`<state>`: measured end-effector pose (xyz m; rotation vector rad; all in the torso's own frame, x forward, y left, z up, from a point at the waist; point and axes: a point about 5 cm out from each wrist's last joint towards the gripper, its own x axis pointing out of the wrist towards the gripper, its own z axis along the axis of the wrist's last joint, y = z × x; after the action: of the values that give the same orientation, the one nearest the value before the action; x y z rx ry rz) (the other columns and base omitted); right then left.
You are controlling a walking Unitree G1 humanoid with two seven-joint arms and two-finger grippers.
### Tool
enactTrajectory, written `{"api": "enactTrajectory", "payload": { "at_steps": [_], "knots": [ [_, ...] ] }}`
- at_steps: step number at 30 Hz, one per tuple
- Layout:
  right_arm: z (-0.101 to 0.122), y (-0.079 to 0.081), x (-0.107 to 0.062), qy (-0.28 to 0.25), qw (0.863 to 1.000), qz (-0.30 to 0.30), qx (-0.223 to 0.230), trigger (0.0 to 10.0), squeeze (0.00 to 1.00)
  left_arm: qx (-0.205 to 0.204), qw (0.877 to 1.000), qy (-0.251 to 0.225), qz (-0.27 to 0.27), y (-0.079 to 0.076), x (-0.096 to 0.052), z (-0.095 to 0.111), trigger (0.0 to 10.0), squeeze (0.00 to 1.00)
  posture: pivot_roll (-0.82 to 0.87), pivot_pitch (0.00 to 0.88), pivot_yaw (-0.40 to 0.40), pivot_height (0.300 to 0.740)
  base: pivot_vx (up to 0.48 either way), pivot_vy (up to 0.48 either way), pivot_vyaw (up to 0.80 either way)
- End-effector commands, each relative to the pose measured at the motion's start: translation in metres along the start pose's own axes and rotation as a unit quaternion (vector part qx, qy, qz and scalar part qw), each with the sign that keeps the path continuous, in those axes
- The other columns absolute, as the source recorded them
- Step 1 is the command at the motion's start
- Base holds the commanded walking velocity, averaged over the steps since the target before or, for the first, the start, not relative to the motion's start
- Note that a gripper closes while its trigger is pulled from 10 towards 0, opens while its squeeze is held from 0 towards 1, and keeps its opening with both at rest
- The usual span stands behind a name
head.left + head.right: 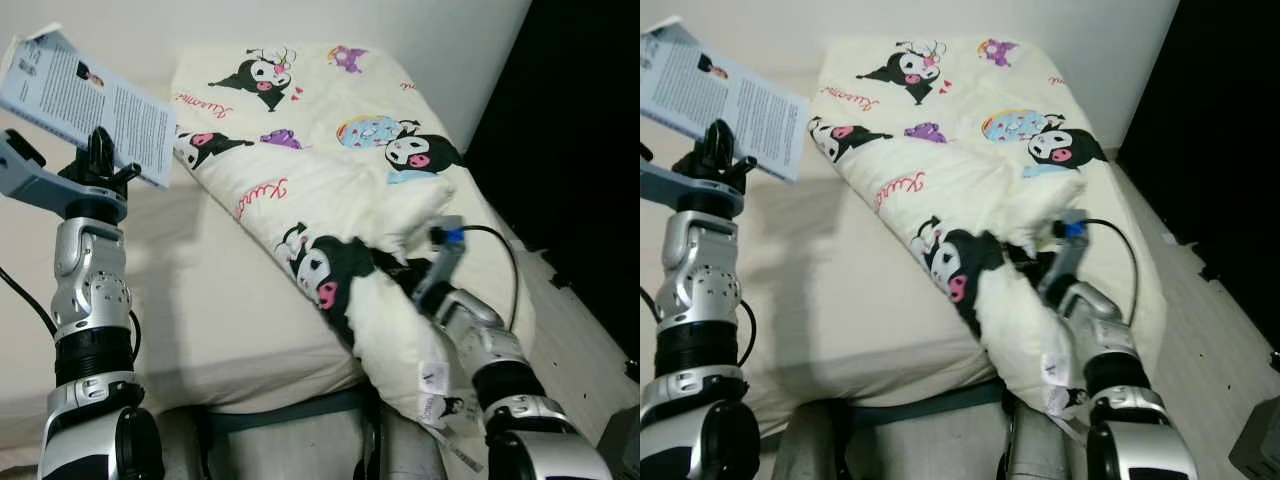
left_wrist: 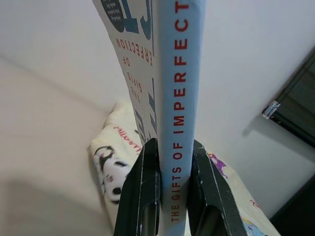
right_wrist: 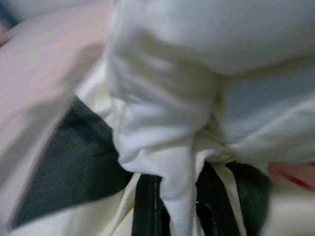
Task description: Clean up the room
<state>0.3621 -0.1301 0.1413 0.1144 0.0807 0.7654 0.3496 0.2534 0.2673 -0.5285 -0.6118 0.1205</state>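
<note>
Your left gripper (image 2: 170,196) is clamped on the book (image 1: 85,100), raised at the left over the bed (image 1: 220,320). Your right gripper (image 3: 174,196) pinches a fold of the cartoon-print comforter (image 1: 330,150) near the bed's right edge.

Moderate, soft light is falling onto the bed (image 1: 230,330), leaving the cream comforter (image 1: 340,170) and its prints clear where it faces up. The raised left arm (image 1: 90,280) and the book (image 1: 85,95) are casting a soft grey shadow across the sheet beside them. The upper right of both eye views is dropping off into near-black, with no detail showing there. The eye views are staying fairly sharp, with a little softness toward the lower corners. In the left wrist view the book's spine (image 2: 179,113) is reading crisply while the wall (image 2: 59,59) behind is glowing pale and soft. The right wrist view is looking blurred and out of focus throughout, the bunched fabric (image 3: 162,147) smearing at its edges.
</note>
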Motion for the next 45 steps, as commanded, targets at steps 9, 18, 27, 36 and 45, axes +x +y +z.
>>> {"api": "enactTrajectory", "payload": {
  "at_steps": [9,18,27,36,45],
  "knots": [
    [-0.019,0.096,0.027,0.069,0.947,0.305,-0.080,0.0,0.00,-0.008,0.999,-0.039,-0.027,-0.024,0.006,0.015,0.0,0.00,-0.02,0.056,-0.033,0.511,0.000,0.000,0.00],
    [-0.060,0.089,-0.005,0.192,0.917,0.340,-0.081,10.0,1.00,0.015,0.999,-0.011,-0.043,-0.027,-0.003,0.003,0.0,0.00,-0.03,0.068,-0.024,0.511,0.000,0.000,0.00],
    [-0.059,0.086,-0.026,0.195,0.916,0.346,-0.060,10.0,1.00,0.037,0.997,-0.007,-0.066,-0.038,0.000,0.001,0.0,0.00,-0.04,0.065,-0.017,0.511,0.000,0.000,0.00],
    [-0.016,0.087,-0.051,0.089,0.919,0.384,0.011,10.0,1.00,0.050,0.995,-0.002,-0.084,-0.047,0.000,0.000,0.0,0.00,-0.05,0.067,-0.014,0.511,0.000,0.000,0.00],
    [0.068,0.013,-0.075,-0.229,0.947,0.186,0.128,10.0,1.00,-0.144,0.966,0.038,-0.213,-0.060,-0.009,0.002,0.0,0.00,-0.05,0.075,-0.012,0.511,0.000,0.000,0.00]
  ]
}}
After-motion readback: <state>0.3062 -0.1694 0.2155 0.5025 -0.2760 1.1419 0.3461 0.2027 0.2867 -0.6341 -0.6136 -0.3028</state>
